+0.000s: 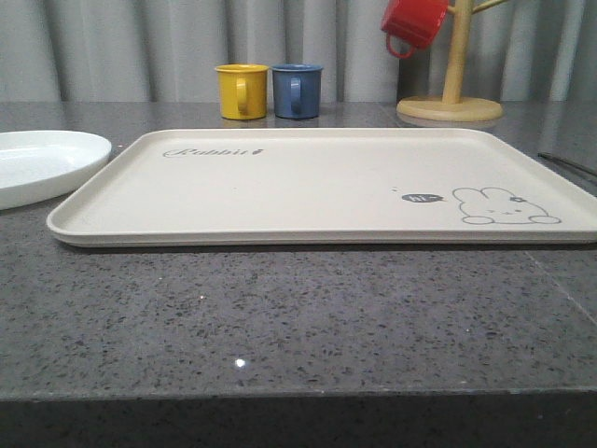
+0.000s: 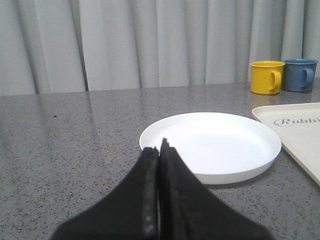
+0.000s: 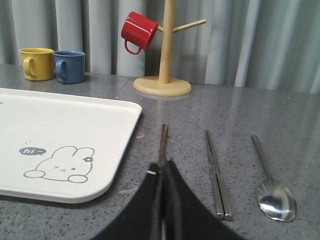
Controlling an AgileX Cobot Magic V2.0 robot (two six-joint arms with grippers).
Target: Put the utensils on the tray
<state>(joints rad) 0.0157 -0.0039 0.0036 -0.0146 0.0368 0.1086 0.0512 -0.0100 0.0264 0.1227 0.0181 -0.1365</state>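
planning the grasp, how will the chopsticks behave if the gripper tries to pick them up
The chopsticks look like smooth, thin metal, so probably stiff but slippery. They lie flat on the table, so there is little to grip. Being two loose sticks, one may well slide away.

The tray lies flat at the middle of the surface. The plate sits just beside the tray's left edge. Behind the tray's far edge stand two mugs side by side, and to their right a mug tree with a third mug hung on a branch. Right of the tray, on the surface, lie the fork, the chopsticks and the spoon, in that order from left to right, roughly parallel and apart.
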